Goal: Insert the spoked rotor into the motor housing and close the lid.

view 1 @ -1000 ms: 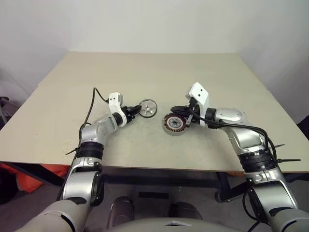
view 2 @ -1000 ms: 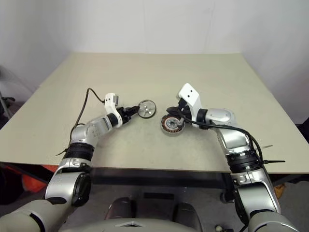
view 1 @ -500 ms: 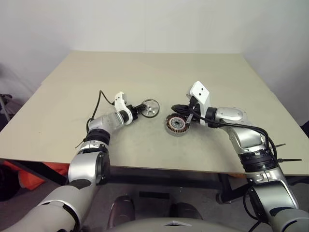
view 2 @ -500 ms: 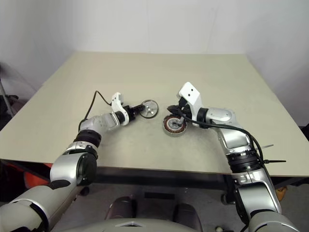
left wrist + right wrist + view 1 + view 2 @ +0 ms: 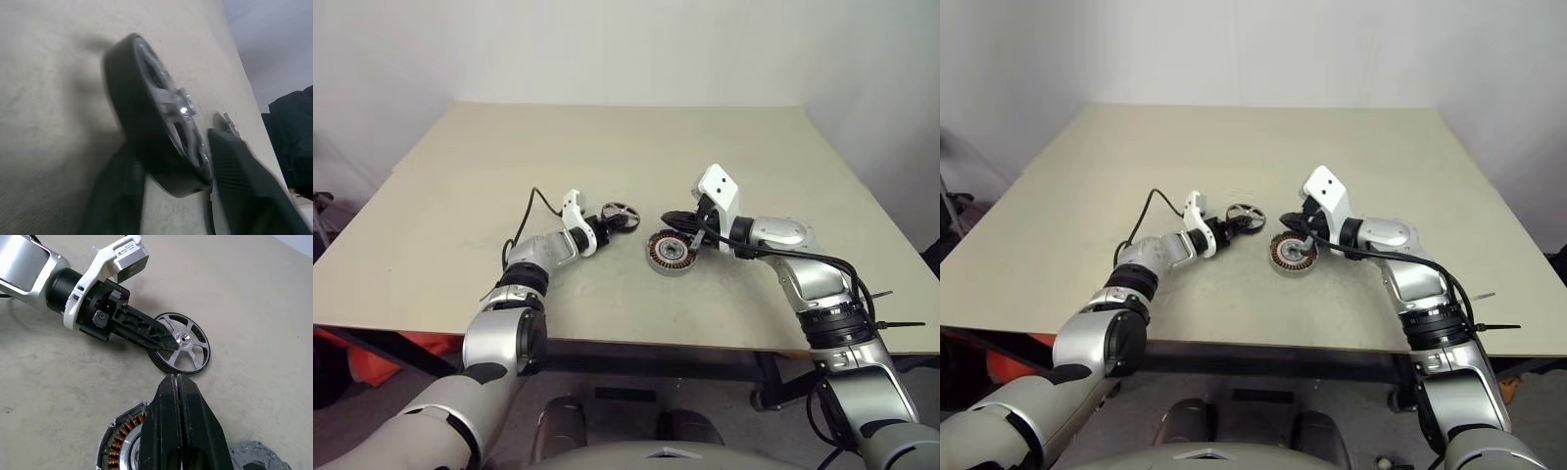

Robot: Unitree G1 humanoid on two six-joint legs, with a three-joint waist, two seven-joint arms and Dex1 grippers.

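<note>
The spoked rotor (image 5: 185, 345), a shiny silver wheel, lies mid-table just left of the motor housing (image 5: 668, 253). My left gripper (image 5: 168, 345) is closing on its rim, one finger across the spokes and the other behind the rim, as the left wrist view shows around the spoked rotor (image 5: 161, 122). The housing's copper windings (image 5: 120, 445) show below my right gripper (image 5: 173, 379), which is shut on nothing and hovers over the housing's back edge. The lid (image 5: 259, 458), matte grey, lies beside the housing under my right hand.
The beige table (image 5: 607, 147) stretches bare behind and to both sides of the parts. A black cable (image 5: 524, 220) loops off my left wrist. The table's front edge runs close below both forearms.
My left gripper moved right to the rotor and is closing on its rim; the rotor now sits tilted. The right arm and the housing have not moved.
</note>
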